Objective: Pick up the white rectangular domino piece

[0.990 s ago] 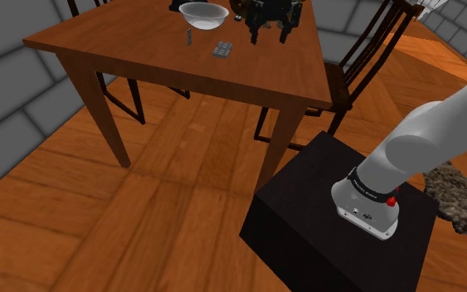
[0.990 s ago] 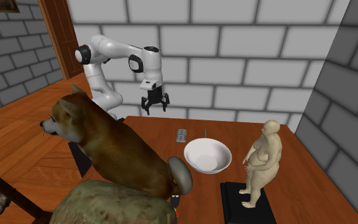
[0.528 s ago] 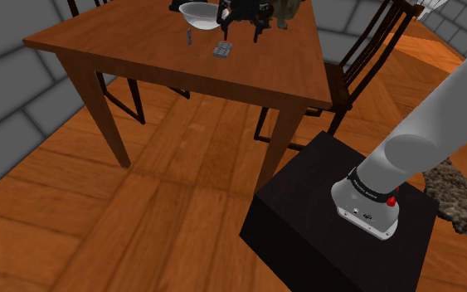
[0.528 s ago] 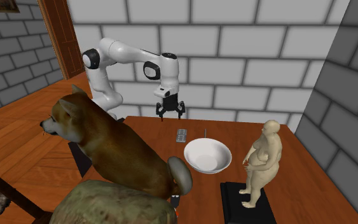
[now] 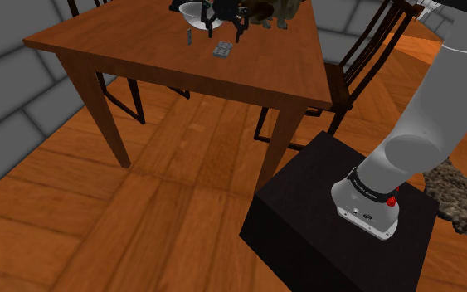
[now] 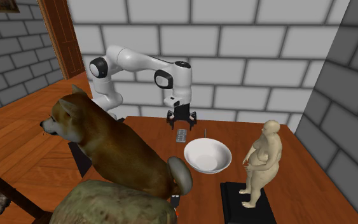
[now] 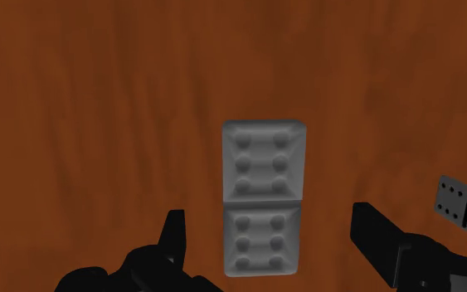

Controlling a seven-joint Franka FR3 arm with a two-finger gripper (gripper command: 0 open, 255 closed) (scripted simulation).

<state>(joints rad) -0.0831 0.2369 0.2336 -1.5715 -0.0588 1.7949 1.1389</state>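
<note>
Grey domino (image 7: 263, 197) lies flat on the wooden table (image 7: 99, 99), directly under the gripper (image 7: 271, 226) and lined up between its two fingers, which stand wide apart and touch nothing. This looks like the hover before the grasp; the next move calls for a straight drop until the fingers flank the long sides, then a squeeze. Each half shows six dots, and a small dark dotted piece (image 7: 464, 203) just outside one finger is partly hidden, so can't tell what it is.
</note>
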